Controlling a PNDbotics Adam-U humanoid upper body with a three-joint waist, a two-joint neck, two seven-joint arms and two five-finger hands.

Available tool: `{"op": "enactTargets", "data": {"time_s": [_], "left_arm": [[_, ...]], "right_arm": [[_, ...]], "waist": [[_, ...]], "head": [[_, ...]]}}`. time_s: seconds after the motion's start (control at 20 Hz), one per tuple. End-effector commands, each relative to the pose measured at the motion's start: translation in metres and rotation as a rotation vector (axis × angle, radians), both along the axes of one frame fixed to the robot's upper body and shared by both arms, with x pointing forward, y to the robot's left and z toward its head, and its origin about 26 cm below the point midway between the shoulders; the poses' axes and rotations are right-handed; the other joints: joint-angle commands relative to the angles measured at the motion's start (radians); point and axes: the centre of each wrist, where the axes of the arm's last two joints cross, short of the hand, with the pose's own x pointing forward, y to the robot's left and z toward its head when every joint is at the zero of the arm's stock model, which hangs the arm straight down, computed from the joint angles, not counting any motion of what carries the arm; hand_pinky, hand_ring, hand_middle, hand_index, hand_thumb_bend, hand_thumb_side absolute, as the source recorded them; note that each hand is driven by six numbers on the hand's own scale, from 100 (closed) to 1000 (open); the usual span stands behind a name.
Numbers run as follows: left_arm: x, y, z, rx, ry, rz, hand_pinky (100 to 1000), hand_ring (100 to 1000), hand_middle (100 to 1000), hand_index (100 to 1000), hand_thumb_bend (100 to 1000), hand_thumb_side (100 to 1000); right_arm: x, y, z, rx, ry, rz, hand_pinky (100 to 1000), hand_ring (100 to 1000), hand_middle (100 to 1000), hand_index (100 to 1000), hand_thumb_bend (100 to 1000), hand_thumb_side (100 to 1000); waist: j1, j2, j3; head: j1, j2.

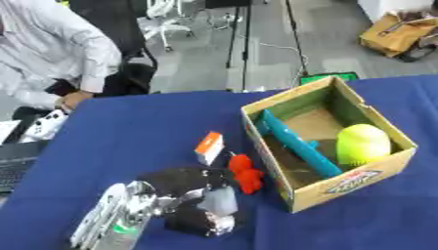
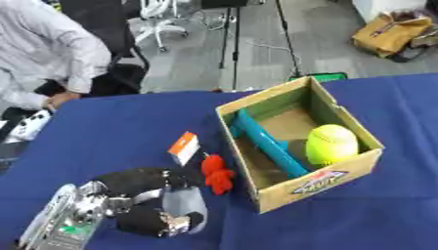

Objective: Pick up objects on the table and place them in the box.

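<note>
An open cardboard box (image 1: 363, 179) stands on the blue table at the right. Inside it a long blue piece (image 1: 299, 144) lies slantwise, with a yellow-green rounded thing (image 1: 362, 142) to its right. On the cloth left of the box lie a small orange-and-white carton (image 1: 209, 147) and, nearer the box, a red toy (image 1: 247, 174). My left hand (image 1: 178, 182) comes in from the lower left, just below the red toy. Its fingers and thumb curl round a pale bluish object (image 1: 222, 201) held low over the cloth. My right hand does not show.
A laptop (image 1: 12, 166) and a white controller (image 1: 43, 126) sit at the table's left edge, by a seated person. Beyond the far edge are a green item (image 1: 330, 77), chairs and a brown bag (image 1: 395, 32). Bare blue cloth (image 1: 145, 124) lies behind the carton.
</note>
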Motion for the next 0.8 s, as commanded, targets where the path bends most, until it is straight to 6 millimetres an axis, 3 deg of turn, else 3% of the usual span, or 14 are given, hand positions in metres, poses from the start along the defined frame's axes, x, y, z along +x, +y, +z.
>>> {"op": "enactTargets", "data": {"time_s": [0.05,0.3,0.65,0.7,0.8], "left_arm": [[0.0012,0.0009,0.0057,0.012,-0.027,0.001,955,940,1000,1000,416,1000],[0.0024,0.0015,0.0053,0.014,-0.025,0.004,821,924,1000,1000,419,1000],[0.0047,0.0021,0.0044,0.025,-0.026,0.008,783,923,1000,1000,361,867],[0.0051,0.0022,0.0035,0.03,-0.024,0.008,778,920,1000,1000,333,811],[0.0059,0.0021,0.0021,0.036,-0.023,0.008,778,920,1000,1000,333,811]], "right_arm": [[-0.0007,0.0011,0.0063,-0.01,-0.026,0.0,837,830,699,732,100,799],[-0.0008,0.0008,0.0065,-0.009,-0.027,0.002,837,830,698,728,100,799],[-0.001,0.0005,0.0067,-0.008,-0.029,0.008,838,830,697,724,100,803],[-0.001,0.0004,0.0068,-0.008,-0.029,0.009,838,830,696,723,100,802],[-0.0011,0.0003,0.0068,-0.008,-0.03,0.01,838,830,696,723,100,802]], "waist": [[-0.011,-0.011,0.0],[-0.012,-0.011,0.0],[-0.013,-0.012,0.001],[-0.013,-0.012,0.001],[-0.013,-0.012,0.0]], "head": [[0.003,-0.011],[0.004,-0.014],[0.006,-0.021],[0.007,-0.022],[0.007,-0.022]]}}
